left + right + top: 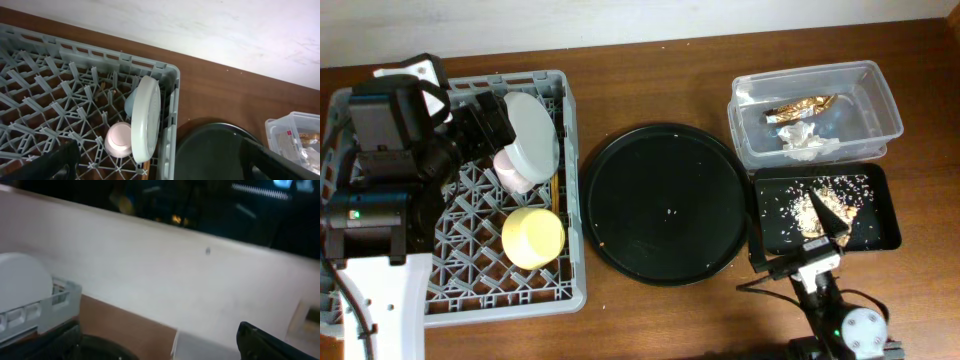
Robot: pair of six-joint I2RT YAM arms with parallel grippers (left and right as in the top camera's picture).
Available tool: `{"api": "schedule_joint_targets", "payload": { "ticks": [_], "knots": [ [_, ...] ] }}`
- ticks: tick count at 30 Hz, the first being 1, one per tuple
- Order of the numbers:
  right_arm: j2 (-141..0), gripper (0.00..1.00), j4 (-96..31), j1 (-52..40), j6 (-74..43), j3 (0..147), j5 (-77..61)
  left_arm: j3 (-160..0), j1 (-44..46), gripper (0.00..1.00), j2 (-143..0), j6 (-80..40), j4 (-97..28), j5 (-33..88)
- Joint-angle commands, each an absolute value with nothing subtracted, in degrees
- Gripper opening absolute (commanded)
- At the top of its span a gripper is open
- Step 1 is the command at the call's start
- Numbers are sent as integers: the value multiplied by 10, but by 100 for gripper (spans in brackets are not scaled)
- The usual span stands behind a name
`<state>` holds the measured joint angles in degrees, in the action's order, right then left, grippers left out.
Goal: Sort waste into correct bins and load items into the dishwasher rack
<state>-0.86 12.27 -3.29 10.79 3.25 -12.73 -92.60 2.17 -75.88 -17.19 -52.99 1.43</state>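
The grey dishwasher rack (380,300) at the left holds the white plate (532,130) on edge, the pink cup (512,172), the yellow bowl (533,238) and thin brown chopsticks (552,190). In the left wrist view, a bit of the light blue cup (129,102) shows behind the plate (147,117), next to the pink cup (118,140). The clear tub (880,95) holds the foil wrapper (802,107) and the napkin (807,141). Food scraps (835,195) lie in the black rectangular tray (880,235). My left gripper (498,125) is open and empty over the rack. My right gripper (828,222) is open and empty over the black tray.
A large round black tray (665,203) lies between the rack and the bins, with a few crumbs on it. The tub and the rectangular tray sit close together at the right. A pale wall runs along the table's far edge.
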Motion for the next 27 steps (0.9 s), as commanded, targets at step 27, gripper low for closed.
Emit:
{"api": "schedule_joint_targets", "payload": {
  "ticks": [27],
  "knots": [
    [-2,99,-43,-27,68,3,39,-931,20,99,-759,-173,-529,11]
  ]
}}
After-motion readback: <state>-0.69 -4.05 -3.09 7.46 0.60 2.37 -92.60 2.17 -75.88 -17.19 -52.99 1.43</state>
